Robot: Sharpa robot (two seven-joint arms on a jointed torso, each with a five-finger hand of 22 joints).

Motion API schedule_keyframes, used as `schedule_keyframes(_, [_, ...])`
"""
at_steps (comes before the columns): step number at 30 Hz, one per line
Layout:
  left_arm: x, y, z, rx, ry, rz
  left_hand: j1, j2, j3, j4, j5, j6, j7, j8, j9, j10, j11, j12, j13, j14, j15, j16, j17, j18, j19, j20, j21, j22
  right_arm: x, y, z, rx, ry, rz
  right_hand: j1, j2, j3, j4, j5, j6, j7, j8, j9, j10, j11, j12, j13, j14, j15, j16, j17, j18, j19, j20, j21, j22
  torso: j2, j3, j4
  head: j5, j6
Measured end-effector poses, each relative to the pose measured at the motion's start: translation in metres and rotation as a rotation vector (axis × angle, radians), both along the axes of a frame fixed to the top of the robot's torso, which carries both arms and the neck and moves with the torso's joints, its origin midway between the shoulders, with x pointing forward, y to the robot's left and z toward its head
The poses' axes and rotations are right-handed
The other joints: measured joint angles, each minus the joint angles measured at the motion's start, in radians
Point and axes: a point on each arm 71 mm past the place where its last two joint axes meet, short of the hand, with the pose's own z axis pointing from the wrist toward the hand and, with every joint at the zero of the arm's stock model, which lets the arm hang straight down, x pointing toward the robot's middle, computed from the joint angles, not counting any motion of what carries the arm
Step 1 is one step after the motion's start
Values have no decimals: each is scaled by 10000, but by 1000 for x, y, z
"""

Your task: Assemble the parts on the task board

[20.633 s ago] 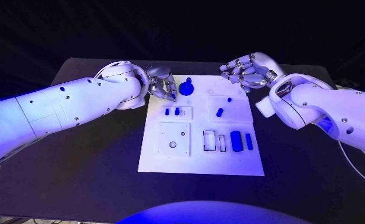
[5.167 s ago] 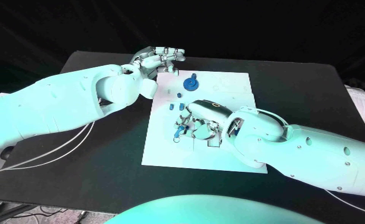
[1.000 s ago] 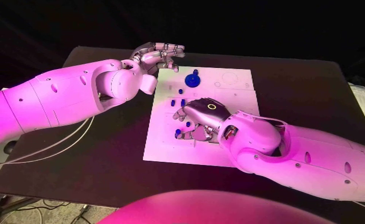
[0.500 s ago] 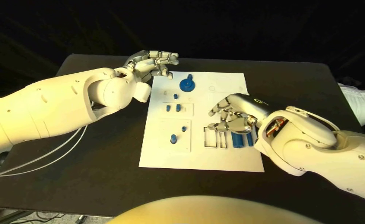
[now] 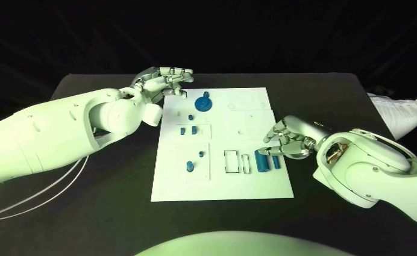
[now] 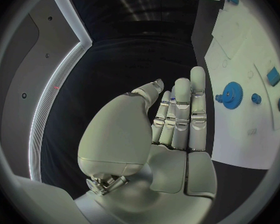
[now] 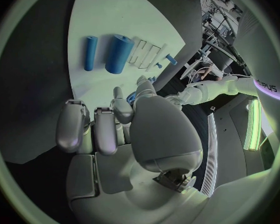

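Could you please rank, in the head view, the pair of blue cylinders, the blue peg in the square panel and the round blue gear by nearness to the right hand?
From the right hand:
1. Pair of blue cylinders, beside the hand, at the white task board's right edge.
2. Blue peg in the square panel, across the board on its left side.
3. Round blue gear, at the far end, near the left hand.

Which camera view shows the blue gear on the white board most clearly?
The left wrist view: the blue gear is near and its teeth show. The head view shows it far and small. In the right wrist view I cannot find it.
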Motion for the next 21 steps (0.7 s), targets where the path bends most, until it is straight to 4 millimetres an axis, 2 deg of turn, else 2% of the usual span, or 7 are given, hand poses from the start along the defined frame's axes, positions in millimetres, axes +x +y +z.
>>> schedule_keyframes(4, [1,0,-1,18,14,9,0,0,0,0,0,0,0,0,0,0,0,0,0,0,0,0,0,1,0,0,0,0,-2,-1,-4,-248,176,-77,-108,108,-160,48,80,-86,76,45,0,-77,77,-119,-100,0,1,0,49,0,-1,-1,0,-30,1,10,3,-89,39])
schedule_keyframes(6, [1,-1,-1,20,25,-6,0,0,0,0,0,0,0,0,1,-6,-5,0,0,0,0,0,0,1,0,0,0,1,-3,-1,-6,-385,269,-120,-281,271,-267,74,80,-166,59,80,-1,-97,91,-119,-69,0,1,32,96,0,-2,-1,0,-23,2,11,9,-104,51])
schedule_keyframes(11, [1,0,-1,34,37,-3,0,0,-2,-2,0,0,0,56,1,-37,-36,21,0,0,0,0,-3,-1,0,0,0,-11,-3,1,-10,-639,502,-175,-659,288,-414,59,80,-184,76,184,25,-131,58,-119,92,0,1,250,395,1,-2,-2,0,-13,5,0,21,-130,54])
schedule_keyframes(17, [2,1,-1,54,9,65,0,0,-28,-28,0,0,0,65,0,-36,-36,40,8,0,0,0,-10,1,0,0,0,-11,-5,5,-17,-866,860,-128,-661,290,-451,72,80,-184,76,234,46,-131,58,-77,188,0,2,331,423,0,-3,-2,-1,18,6,-7,18,-163,61])
schedule_keyframes(21, [2,2,-2,58,1,77,0,0,-28,-28,0,0,0,65,1,-36,-36,39,7,0,0,0,-9,0,0,0,0,-11,-5,4,-21,-1084,993,-132,-716,345,-467,57,36,-184,76,274,54,-130,58,-36,258,-1,2,346,423,1,31,33,-1,51,6,-12,15,-249,41])
